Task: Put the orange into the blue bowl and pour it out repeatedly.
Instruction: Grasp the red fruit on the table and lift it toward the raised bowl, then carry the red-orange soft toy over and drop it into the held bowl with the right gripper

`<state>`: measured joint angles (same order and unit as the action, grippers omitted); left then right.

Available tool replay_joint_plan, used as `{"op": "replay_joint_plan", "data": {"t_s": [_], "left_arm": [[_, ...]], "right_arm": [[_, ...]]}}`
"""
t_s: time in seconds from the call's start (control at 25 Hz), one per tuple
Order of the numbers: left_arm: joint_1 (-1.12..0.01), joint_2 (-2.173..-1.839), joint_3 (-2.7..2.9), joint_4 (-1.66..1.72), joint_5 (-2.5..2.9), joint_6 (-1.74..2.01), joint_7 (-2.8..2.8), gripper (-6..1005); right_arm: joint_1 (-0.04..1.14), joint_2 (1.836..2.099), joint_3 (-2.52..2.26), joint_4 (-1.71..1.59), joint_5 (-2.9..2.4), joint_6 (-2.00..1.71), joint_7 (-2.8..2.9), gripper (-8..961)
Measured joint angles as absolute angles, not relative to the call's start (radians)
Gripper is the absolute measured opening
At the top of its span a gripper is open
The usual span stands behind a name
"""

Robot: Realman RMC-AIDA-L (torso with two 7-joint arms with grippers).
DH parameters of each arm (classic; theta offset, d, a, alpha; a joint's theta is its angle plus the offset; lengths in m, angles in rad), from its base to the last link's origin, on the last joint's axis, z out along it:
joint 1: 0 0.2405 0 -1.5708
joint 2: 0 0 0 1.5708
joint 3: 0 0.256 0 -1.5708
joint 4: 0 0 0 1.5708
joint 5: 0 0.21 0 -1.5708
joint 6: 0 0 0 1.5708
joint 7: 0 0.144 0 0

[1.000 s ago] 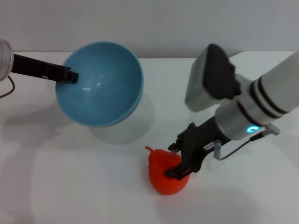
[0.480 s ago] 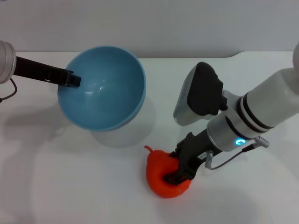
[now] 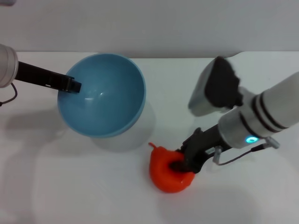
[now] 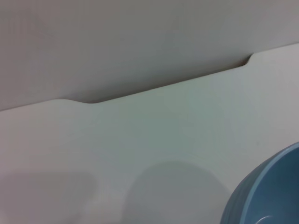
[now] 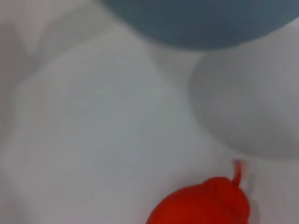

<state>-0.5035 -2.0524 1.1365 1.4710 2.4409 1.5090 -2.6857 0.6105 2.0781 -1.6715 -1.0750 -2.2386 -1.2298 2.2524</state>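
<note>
The blue bowl [image 3: 105, 95] hangs tilted above the white table, its opening facing me, with its shadow on the table under it. My left gripper [image 3: 72, 86] is shut on the bowl's left rim. The orange [image 3: 164, 173] lies on the table in front of the bowl, to its right. My right gripper [image 3: 181, 164] reaches down from the right and is closing on the orange's right side. The right wrist view shows the orange [image 5: 201, 205] and the bowl's underside [image 5: 201, 23]. The left wrist view shows a part of the bowl's outer wall [image 4: 266, 191].
The white table [image 3: 70, 186] runs to a grey wall at the back. The table's back edge has a notch [image 4: 250, 59]. My right arm's wrist and camera housing [image 3: 217, 91] stand high to the right of the bowl.
My right gripper has come down and is closing on the orange, which shifted slightly to the right. The bowl has barely moved in my left gripper.
</note>
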Motion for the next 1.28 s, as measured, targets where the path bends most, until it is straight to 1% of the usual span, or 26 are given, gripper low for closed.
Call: {"op": "replay_joint_plan", "data": {"t_s": [0.2, 0.44, 0.6, 0.72, 0.88, 1.28], "left_arm": [[-0.519, -2.052, 1.145, 1.467, 2.46, 1.518, -2.685, -1], [-0.542, -2.057, 1.178, 1.452, 2.503, 1.532, -2.686, -1], [-0.566, -2.057, 1.219, 1.409, 2.504, 1.532, -2.686, -2], [-0.598, -2.06, 1.28, 1.36, 2.498, 1.534, -2.689, -2], [-0.644, -2.067, 1.393, 1.319, 2.483, 1.53, -2.717, -2], [-0.748, -2.073, 1.544, 1.305, 2.413, 1.509, -2.818, -1]], "right_arm": [[0.529, 2.077, -1.538, -1.166, -2.235, -1.296, 2.249, 229], [0.454, 2.082, -1.337, -1.255, -2.207, -1.409, 2.205, 130], [0.417, 2.081, -1.149, -1.322, -2.075, -1.532, 2.104, 114], [0.398, 2.077, -1.024, -1.37, -1.877, -1.649, 1.996, 101], [0.395, 2.074, -0.954, -1.423, -1.721, -1.739, 1.933, 85], [0.44, 2.076, -1.125, -1.42, -1.876, -1.694, 1.951, 26]]}}
